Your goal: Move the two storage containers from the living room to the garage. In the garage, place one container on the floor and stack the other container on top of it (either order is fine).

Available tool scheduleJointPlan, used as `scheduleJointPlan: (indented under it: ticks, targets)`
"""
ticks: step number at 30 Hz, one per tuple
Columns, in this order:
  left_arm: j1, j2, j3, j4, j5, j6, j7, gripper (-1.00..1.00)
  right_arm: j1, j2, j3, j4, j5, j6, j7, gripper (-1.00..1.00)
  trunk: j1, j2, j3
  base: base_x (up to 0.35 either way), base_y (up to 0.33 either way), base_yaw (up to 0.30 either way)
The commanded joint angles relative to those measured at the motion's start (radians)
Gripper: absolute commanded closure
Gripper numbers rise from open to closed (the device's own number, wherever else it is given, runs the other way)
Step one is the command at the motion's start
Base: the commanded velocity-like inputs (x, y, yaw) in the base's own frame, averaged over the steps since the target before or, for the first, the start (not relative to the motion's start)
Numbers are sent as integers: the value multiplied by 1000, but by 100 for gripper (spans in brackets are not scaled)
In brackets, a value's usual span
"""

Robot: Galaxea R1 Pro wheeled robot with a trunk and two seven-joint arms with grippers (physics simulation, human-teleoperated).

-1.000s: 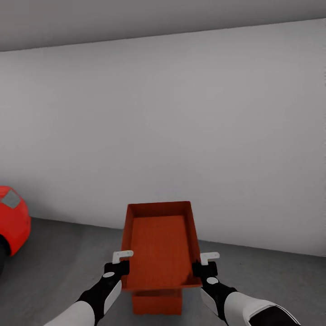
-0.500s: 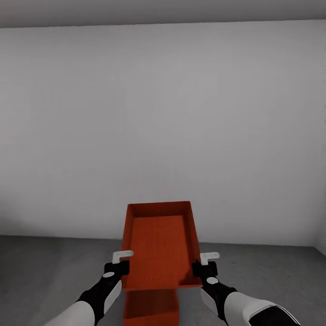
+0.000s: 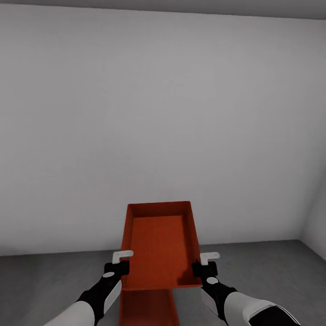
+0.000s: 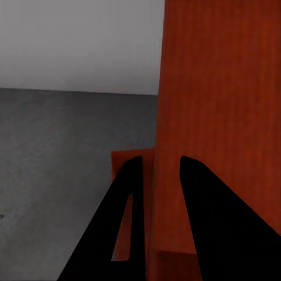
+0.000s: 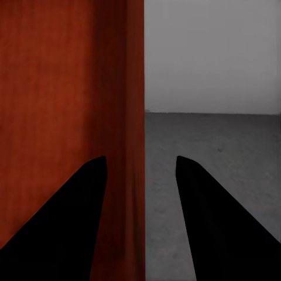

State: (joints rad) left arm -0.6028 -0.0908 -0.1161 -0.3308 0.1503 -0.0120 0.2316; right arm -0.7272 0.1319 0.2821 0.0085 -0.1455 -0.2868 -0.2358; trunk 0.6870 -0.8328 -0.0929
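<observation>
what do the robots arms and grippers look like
Both arms have glossy white shells with black wrist sections, each bearing a small white oval mark. The left gripper and right gripper have black bodies and small pale L-shaped brackets; in the wrist views the fingers look like black tapered wedges.

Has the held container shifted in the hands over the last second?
No. The held container sits the same between the left hand and right hand; only the camera swung.

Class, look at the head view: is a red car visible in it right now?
No: it shows pale wall, grey floor and the held storage container above the other container.
</observation>
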Motion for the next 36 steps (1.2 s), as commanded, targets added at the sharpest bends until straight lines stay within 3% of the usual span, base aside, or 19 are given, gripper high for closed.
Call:
scheduleJointPlan:
  ticks: [1, 9, 36]
  targets:
    - [0, 20, -8, 1, 20, 0, 8, 100, -1, 1, -31, -2, 20, -86, 13, 100, 1, -1, -2, 298, 219, -43]
    - [0, 20, -7, 1, 17, -2, 12, 100, -1, 1, -31, -2, 20, -86, 13, 100, 1, -1, -2, 218, 158, -6]
    - [0, 19, -8, 1, 15, -2, 15, 100, -1, 2, -32, -2, 19, -86, 11, 100, 1, -1, -2, 5, 3, 0]
